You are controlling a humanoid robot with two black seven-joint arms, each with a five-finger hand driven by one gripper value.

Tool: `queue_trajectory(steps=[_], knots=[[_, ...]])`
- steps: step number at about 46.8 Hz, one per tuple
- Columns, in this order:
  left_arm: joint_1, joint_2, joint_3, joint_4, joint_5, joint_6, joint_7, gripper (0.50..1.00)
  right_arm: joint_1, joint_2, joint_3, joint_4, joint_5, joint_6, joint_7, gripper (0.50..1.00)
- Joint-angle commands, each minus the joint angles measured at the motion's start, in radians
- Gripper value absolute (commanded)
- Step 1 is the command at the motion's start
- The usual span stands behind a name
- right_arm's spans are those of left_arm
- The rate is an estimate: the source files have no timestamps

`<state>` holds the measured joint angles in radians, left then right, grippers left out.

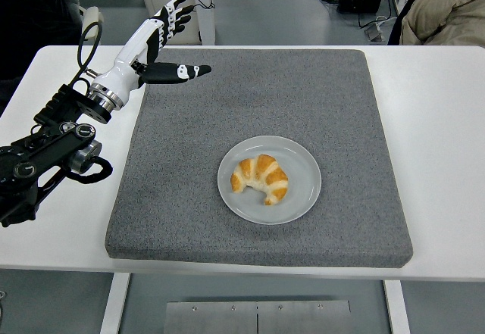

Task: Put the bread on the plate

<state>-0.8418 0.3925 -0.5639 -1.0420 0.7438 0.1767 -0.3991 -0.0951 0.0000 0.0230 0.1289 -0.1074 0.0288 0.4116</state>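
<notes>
1. While I watch from the head view, the bread (261, 179), a croissant, lies on the plate (303, 169), a little left of the plate's middle.
2. I read its long axis as running from upper left to lower right, the curved back toward the upper right, one tip pointing left and the other down toward the near edge.
3. I see the plate sitting on the grey mat (333, 107), somewhat nearer the mat's front edge, on the white table (439, 137).
4. My left hand (155, 42) is up over the mat's far left corner, fingers spread wide, thumb pointing right, gripping nothing, well apart from the bread.
5. I cannot find my right arm anywhere.
</notes>
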Motion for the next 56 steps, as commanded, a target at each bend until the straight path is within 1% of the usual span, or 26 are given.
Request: queue_trajectory(steps=[1,9,13,16,18,21,27,30,34,36,40,44,49,52,56], knots=[[-0.01,-0.023,-0.001,0.036,-0.052,0.0,-0.004,0.969,0.0,0.0,0.0,0.0,0.0,0.0,0.0,1.0],[-0.031,-0.093,-0.002,0.128,-0.188,0.007,-0.007,0.969,0.0,0.0,0.0,0.0,0.0,-0.001,0.0,1.0],[-0.034,-0.109,-0.002,0.164,-0.268,0.007,-0.007,0.969,0.0,0.0,0.0,0.0,0.0,-0.001,0.0,1.0],[-0.036,-0.129,-0.004,0.21,-0.303,0.007,-0.009,0.969,0.0,0.0,0.0,0.0,0.0,0.0,0.0,1.0],[-0.04,-0.155,-0.011,0.246,-0.326,0.007,-0.009,0.969,0.0,0.0,0.0,0.0,0.0,0.0,0.001,1.0],[-0.054,-0.191,-0.025,0.301,-0.356,0.007,-0.02,0.969,0.0,0.0,0.0,0.0,0.0,-0.001,0.0,1.0],[-0.068,-0.239,-0.053,0.399,-0.409,0.006,-0.043,0.971,0.0,0.0,0.0,0.0,0.0,0.0,0.0,1.0],[-0.075,-0.253,-0.067,0.425,-0.44,0.001,-0.052,0.969,0.0,0.0,0.0,0.0,0.0,-0.001,0.0,1.0],[-0.079,-0.254,-0.076,0.441,-0.478,-0.008,-0.056,0.971,0.0,0.0,0.0,0.0,0.0,-0.001,0.0,1.0],[-0.08,-0.254,-0.076,0.45,-0.5,-0.023,-0.056,0.971,0.0,0.0,0.0,0.0,0.0,-0.001,0.001,1.0],[-0.085,-0.265,-0.085,0.48,-0.569,-0.086,-0.056,0.971,0.0,0.0,0.0,0.0,0.0,0.0,0.0,1.0],[-0.105,-0.291,-0.093,0.565,-0.616,-0.124,-0.055,0.971,0.0,0.0,0.0,0.0,0.0,0.0,0.001,1.0],[-0.135,-0.333,-0.096,0.666,-0.63,-0.18,-0.053,0.971,0.005,0.0,0.002,0.009,0.0,0.002,0.001,1.0],[-0.137,-0.334,-0.113,0.68,-0.63,-0.21,-0.053,0.971,0.008,0.0,0.002,0.011,0.0,0.003,0.0,1.0],[-0.135,-0.334,-0.137,0.685,-0.633,-0.227,-0.053,0.971,0.009,0.0,0.002,0.012,0.0,0.003,0.001,1.0]])
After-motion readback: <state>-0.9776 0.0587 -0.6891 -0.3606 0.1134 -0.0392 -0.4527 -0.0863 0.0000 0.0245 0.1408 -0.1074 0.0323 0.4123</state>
